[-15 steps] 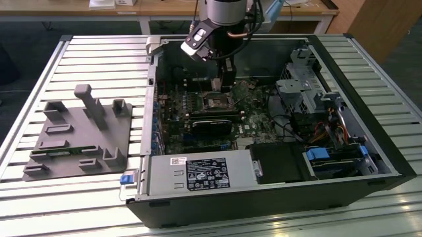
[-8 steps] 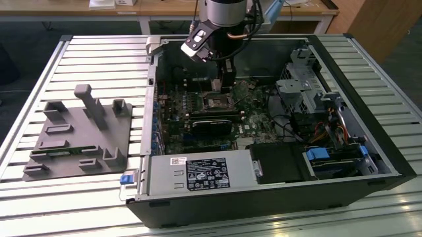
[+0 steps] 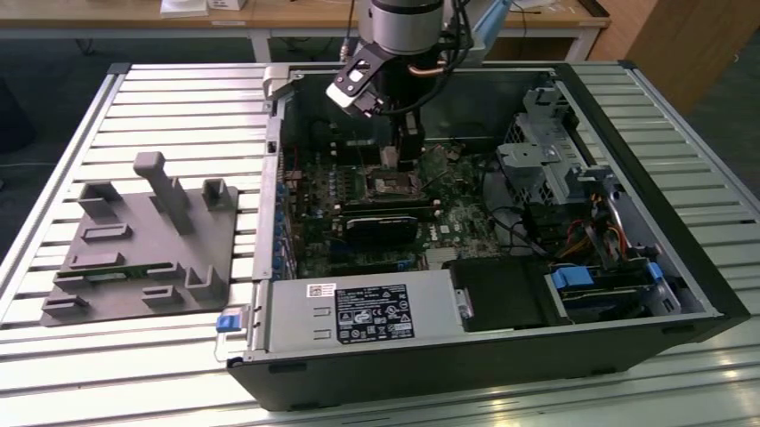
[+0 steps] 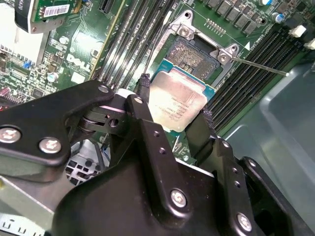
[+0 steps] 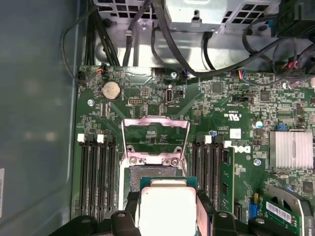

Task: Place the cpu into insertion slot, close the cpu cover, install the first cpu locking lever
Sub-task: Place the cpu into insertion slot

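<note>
two black fingers [image 4: 203, 130] of the gripper [image 4: 175, 98] are clamping the cpu [image 4: 177, 105] by opposite edges, holding it flat, partly over the bare insertion slot [image 4: 189, 54] mid-motherboard [image 5: 216, 103]; the cpu cover [image 5: 155, 119] is standing raised.

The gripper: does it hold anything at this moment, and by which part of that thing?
The gripper holds the cpu by two opposite edges, pinched between its fingers, close to the open insertion slot.

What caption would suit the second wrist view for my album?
The gripper holds the cpu close to the uncovered insertion slot.
</note>
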Tool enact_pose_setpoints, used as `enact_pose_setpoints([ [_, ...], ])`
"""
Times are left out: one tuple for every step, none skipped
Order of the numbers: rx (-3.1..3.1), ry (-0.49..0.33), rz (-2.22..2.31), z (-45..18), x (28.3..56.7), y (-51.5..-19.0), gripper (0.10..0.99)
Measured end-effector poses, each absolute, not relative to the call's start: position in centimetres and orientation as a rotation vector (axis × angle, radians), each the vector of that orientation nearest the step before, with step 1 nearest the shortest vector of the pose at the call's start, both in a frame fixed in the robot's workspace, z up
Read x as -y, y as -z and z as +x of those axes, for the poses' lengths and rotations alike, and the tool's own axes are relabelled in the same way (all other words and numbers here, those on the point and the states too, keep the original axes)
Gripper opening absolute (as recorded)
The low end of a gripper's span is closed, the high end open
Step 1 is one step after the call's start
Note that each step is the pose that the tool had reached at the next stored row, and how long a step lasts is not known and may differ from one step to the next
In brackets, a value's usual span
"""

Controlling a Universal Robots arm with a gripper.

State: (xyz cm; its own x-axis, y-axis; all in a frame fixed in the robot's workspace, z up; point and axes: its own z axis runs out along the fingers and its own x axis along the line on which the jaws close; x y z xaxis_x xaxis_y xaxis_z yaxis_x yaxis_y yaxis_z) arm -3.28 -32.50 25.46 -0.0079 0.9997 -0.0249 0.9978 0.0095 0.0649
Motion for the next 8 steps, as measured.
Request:
enact_pose_setpoints([
  [-2.193,-0.044,2.160,-3.28,32.49,-25.35,0.541],
  [-2.198,-0.044,2.155,-3.28,32.47,-25.23,0.541],
  [-2.200,-0.045,2.153,-3.28,32.46,-25.13,0.541],
  [-2.200,-0.045,2.152,-3.28,32.45,-25.02,0.541],
  [-2.200,-0.045,2.152,-3.28,32.45,-24.96,0.541],
  [-2.200,-0.045,2.152,-3.28,32.45,-24.91,0.541],
  [-2.200,-0.045,2.152,-3.28,32.45,-24.87,0.541],
  [-2.200,-0.044,2.152,-3.28,32.46,-24.85,0.541],
])
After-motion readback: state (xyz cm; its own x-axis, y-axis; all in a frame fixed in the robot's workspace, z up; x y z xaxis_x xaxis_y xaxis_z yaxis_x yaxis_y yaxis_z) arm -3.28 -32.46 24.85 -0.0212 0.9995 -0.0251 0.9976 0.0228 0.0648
